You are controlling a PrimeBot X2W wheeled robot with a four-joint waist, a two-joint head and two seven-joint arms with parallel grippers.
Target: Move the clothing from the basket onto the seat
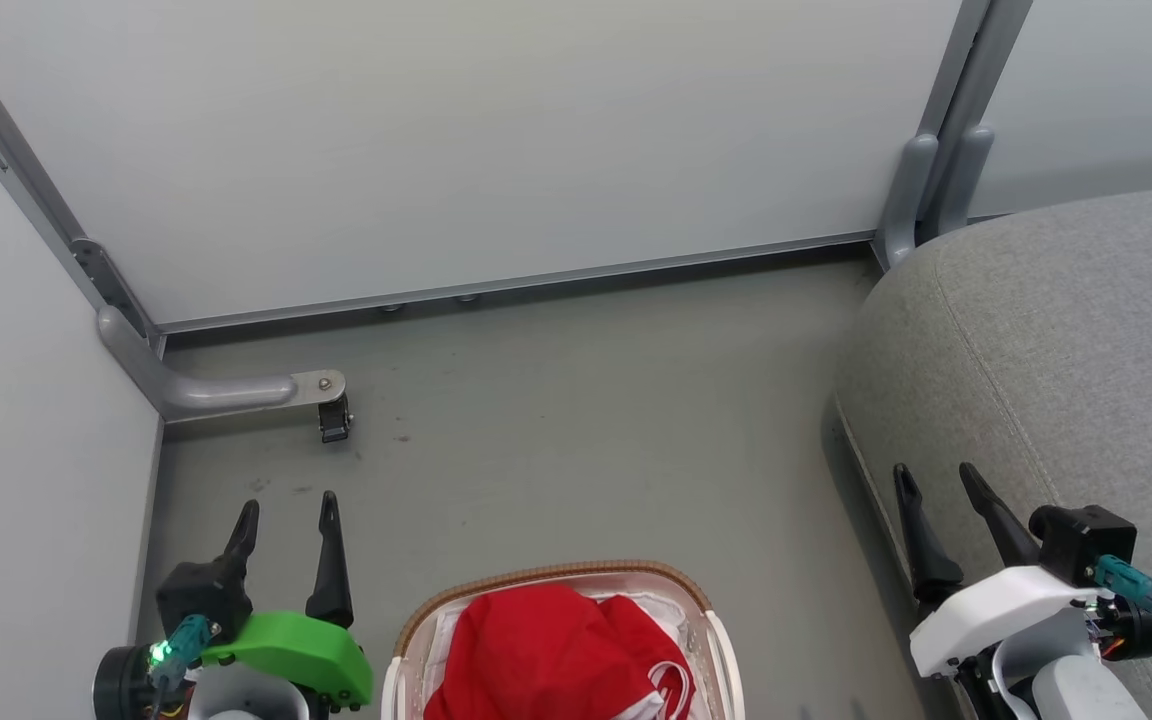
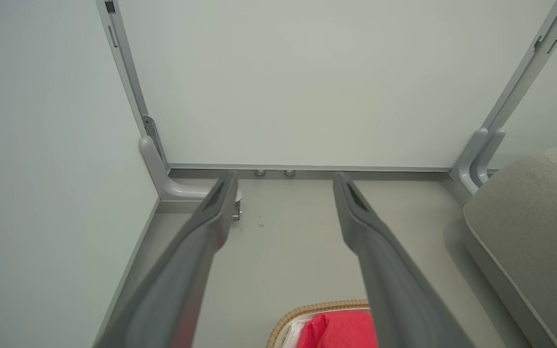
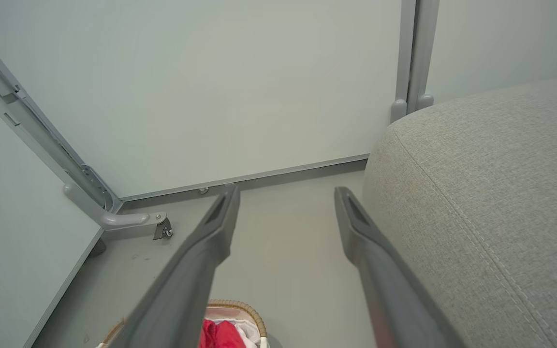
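Note:
Red clothing (image 1: 551,655) with white trim lies heaped in the white basket (image 1: 556,577) with a brown woven rim, at the bottom middle of the head view. The grey seat (image 1: 1066,350) fills the right side. My left gripper (image 1: 288,512) is open over the floor, left of the basket, holding nothing. My right gripper (image 1: 936,477) is open at the seat's left edge, right of the basket, also holding nothing. The left wrist view shows the clothing (image 2: 344,331), basket rim (image 2: 307,309) and seat (image 2: 535,227); the right wrist view shows the clothing (image 3: 218,334) and seat (image 3: 491,193).
Pale partition walls (image 1: 436,140) enclose the grey floor (image 1: 576,420) at the back and left. A grey metal foot with a small castor (image 1: 334,420) juts from the left corner. Another post foot (image 1: 921,200) stands by the seat's back corner.

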